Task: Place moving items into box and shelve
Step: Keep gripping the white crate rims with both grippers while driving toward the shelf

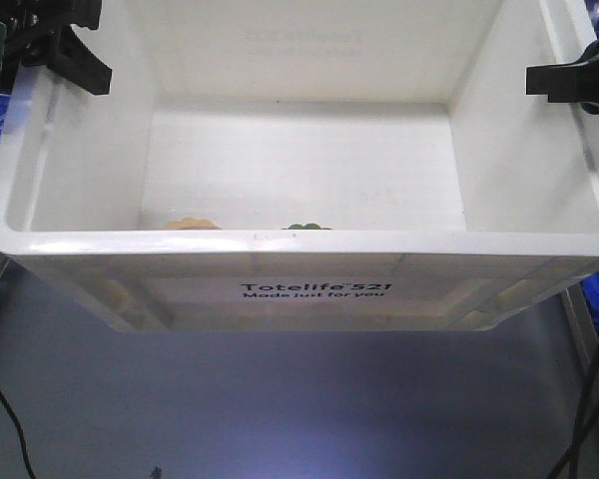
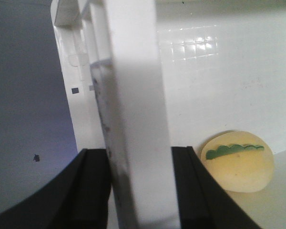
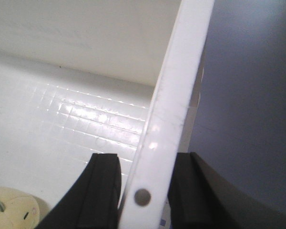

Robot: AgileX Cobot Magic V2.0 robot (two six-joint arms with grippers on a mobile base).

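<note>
Grippers are both clamped shut on the white Totelife box (image 1: 309,242). The left gripper (image 2: 138,191) pinches the left wall and the right gripper (image 3: 143,191) pinches the right wall, each with one finger inside and one outside. I guess that two-sided hold keeps it level for shelving. Down on the box floor sit a cream squishy with a green squiggle (image 2: 238,164) and a second cream squishy (image 3: 12,210), so loading looks done.
</note>
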